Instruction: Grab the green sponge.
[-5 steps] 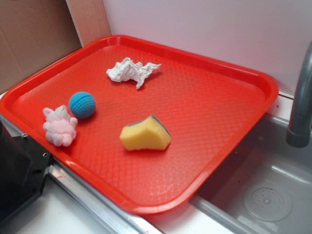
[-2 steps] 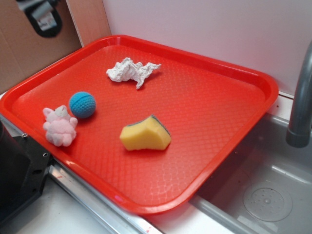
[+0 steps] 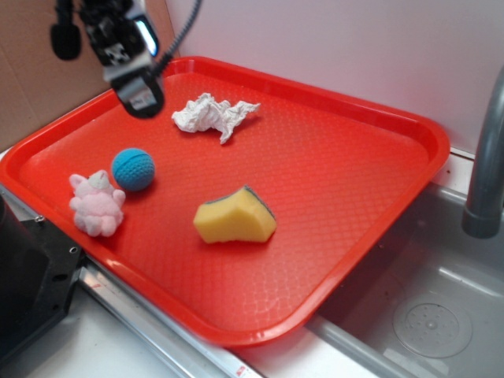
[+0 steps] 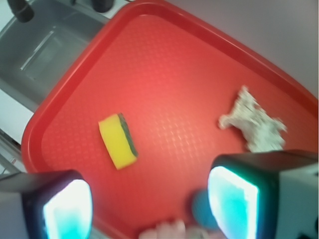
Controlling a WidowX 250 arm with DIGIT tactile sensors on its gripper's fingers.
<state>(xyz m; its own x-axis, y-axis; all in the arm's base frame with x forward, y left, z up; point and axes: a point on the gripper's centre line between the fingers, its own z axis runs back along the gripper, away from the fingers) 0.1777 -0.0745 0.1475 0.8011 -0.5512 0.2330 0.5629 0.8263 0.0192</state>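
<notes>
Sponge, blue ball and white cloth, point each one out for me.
sponge (image 3: 235, 218), exterior view, on its yellow front face
blue ball (image 3: 132, 168), exterior view, on its middle
white cloth (image 3: 211, 114), exterior view, on its crumpled middle

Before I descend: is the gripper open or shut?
Open: the wrist view shows the gripper's fingers wide apart, nothing between them.

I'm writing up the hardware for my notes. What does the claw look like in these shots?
The claw has two dark, blocky fingers with glossy pads reflecting cyan-white light. From outside it looks black with white patches, and a dark cable runs up behind it.
</notes>
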